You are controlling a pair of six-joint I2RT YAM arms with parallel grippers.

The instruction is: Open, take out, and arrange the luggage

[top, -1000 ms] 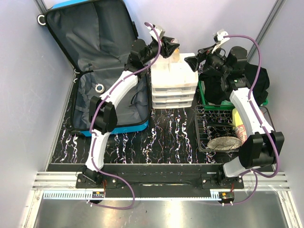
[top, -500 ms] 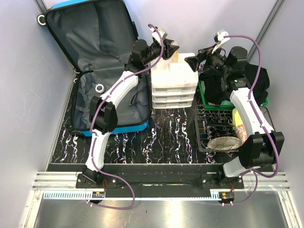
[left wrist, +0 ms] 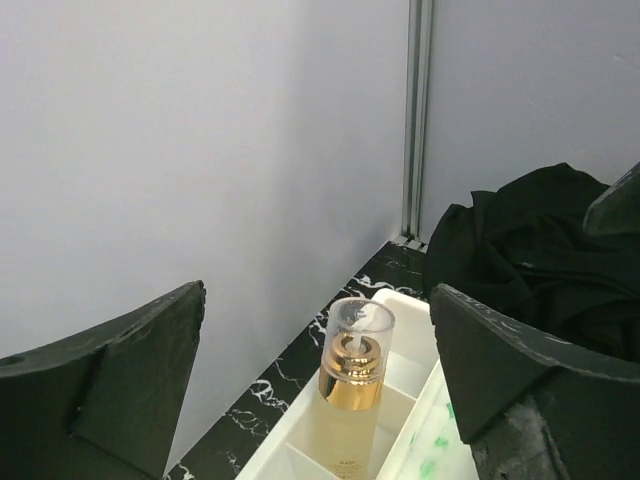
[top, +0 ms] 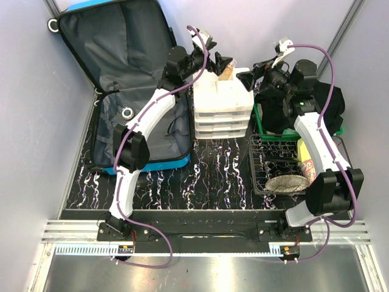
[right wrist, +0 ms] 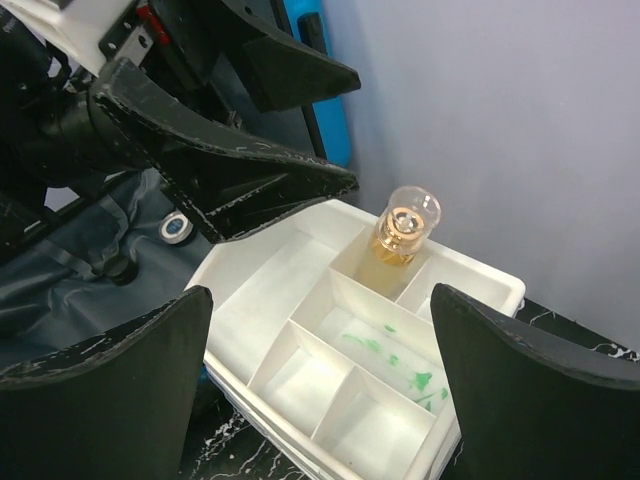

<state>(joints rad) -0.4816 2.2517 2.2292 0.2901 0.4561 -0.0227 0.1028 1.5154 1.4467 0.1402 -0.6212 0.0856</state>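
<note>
Left jaws stand spread wide, a finger (left wrist: 120, 380) on each side of a small bottle of amber liquid (left wrist: 350, 390). I see a clear gap both ways, so nothing is gripped. Right jaws are just as wide and hold nothing, hanging by the far right corner of the white three-drawer organiser (top: 222, 112).

The bottle leans to the right in a compartment along the far edge of the organiser's top tray. The luggage (top: 115, 48) lies open at the far left corner of the tabletop (top: 213, 176), lid leaning against the wall, grey lining showing. My left arm reaches across it. Right of the organiser sits a green tray (top: 260, 126) heaped with black cloth (top: 328, 100), and nearer me a wire basket (top: 260, 159).

Only the top view gives me the whole luggage. The right wrist view shows the tray's dividers and green smears on one compartment floor. The left wrist view shows the bottle's clear cap and gold collar.
</note>
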